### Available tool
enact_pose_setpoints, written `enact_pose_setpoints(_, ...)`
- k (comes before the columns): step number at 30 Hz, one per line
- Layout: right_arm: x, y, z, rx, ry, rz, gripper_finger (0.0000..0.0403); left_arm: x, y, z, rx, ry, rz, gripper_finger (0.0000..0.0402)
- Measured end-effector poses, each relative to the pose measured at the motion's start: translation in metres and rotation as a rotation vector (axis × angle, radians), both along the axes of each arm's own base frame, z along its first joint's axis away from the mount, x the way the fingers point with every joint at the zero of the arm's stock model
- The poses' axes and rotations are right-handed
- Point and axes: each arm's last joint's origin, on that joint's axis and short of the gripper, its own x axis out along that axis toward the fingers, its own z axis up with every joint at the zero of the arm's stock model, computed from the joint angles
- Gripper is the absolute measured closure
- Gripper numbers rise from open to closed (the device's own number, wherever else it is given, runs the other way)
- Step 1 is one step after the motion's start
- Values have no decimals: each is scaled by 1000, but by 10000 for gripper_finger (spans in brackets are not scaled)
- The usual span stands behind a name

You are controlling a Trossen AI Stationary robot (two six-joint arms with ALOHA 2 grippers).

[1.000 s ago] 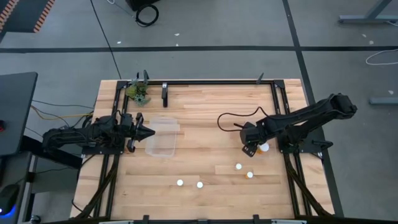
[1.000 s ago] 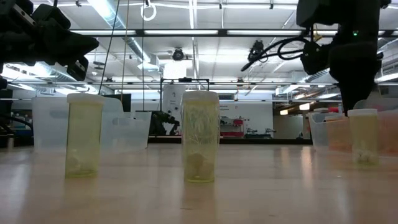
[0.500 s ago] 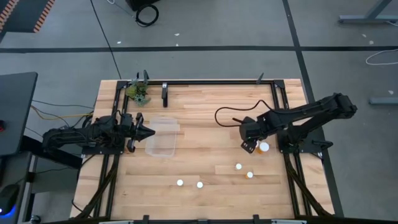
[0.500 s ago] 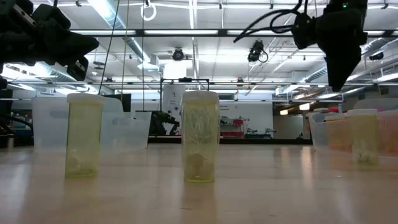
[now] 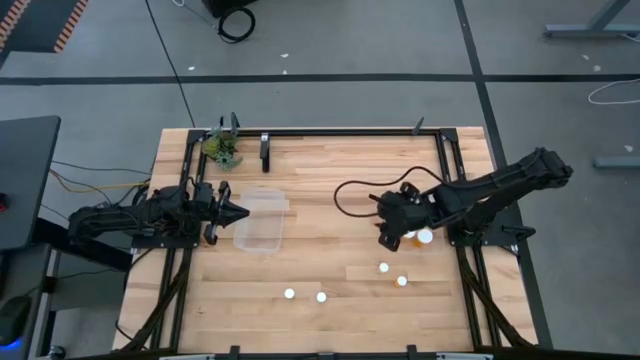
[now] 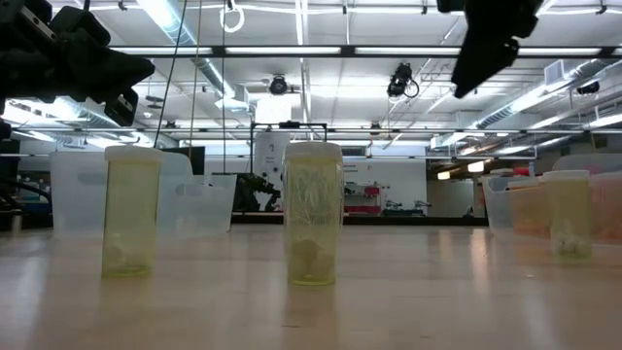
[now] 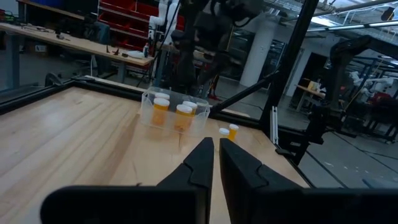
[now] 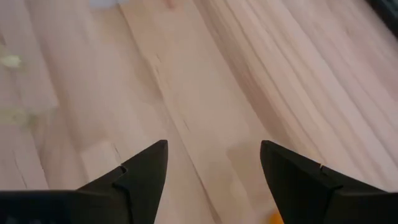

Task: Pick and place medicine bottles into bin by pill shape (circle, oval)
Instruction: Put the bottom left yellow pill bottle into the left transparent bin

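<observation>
With the right tool (image 5: pixel 385 232) released and empty above the surface (image 5: pixel 330 190), descend squarely astride one upright bottle (image 5: pixel 383 268) near the front; left tool (image 5: pixel 240 213) waits clenched by the bin (image 5: pixel 262 222).

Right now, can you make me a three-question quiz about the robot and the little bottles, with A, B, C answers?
1. Where is the left gripper?
A. over the loose bottles
B. beside the clear bin
C. at the table's right edge

2. How many white-capped bottles stand in the open, clear of both arms?
A. two
B. seven
C. four

3. The right gripper is:
A. open, holding nothing
B. shut on a bottle
C. shut, empty

Answers: 1 B, its tip sits at the bin's side in the high view. 2 C, the high view shows four caps there. 3 A, its jaws stand apart with nothing between.
</observation>
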Motion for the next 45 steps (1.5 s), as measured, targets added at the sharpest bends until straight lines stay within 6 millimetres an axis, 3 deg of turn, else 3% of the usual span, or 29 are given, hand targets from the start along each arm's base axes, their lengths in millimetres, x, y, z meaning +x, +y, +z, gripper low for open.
enact_pose_setpoints(10,38,12,-15,-77,-86,139,140,-2,0,11,-117,-112,-17,376)
enact_pose_setpoints(25,79,26,-50,-74,-124,230,140,-3,0,17,-113,-171,-19,369)
enact_pose_setpoints(37,92,37,-64,-45,-162,259,140,5,-6,-2,-115,45,-111,382)
enact_pose_setpoints(45,92,39,-64,-35,-180,248,140,14,-18,-14,-80,186,-196,358)
